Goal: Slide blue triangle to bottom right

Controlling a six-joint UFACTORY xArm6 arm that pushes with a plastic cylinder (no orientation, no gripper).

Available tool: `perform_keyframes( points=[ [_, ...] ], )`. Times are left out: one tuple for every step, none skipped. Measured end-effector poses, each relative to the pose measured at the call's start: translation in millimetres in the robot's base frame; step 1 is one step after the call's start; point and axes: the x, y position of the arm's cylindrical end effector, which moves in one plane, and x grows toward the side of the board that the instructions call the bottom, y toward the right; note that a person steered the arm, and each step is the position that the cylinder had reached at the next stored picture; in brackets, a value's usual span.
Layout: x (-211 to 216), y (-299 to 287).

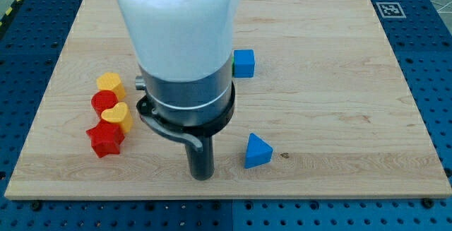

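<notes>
The blue triangle (258, 150) lies on the wooden board (332, 83), low and a little right of the middle. My tip (201, 176) is the lower end of the dark rod, just to the left of the blue triangle and slightly lower, with a small gap between them. The arm's white and grey body hangs over the board's middle and hides what lies under it.
A blue cube (244, 63) sits above the triangle, by the arm's right edge. At the view's left a cluster holds a yellow block (110, 84), a red block (103, 102), a yellow heart (116, 116) and a red star (105, 139).
</notes>
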Motion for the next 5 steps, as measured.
perform_keyframes(
  points=[
    [-13,35],
    [-21,83],
    [-21,139],
    [-21,186],
    [-21,233]
  ],
)
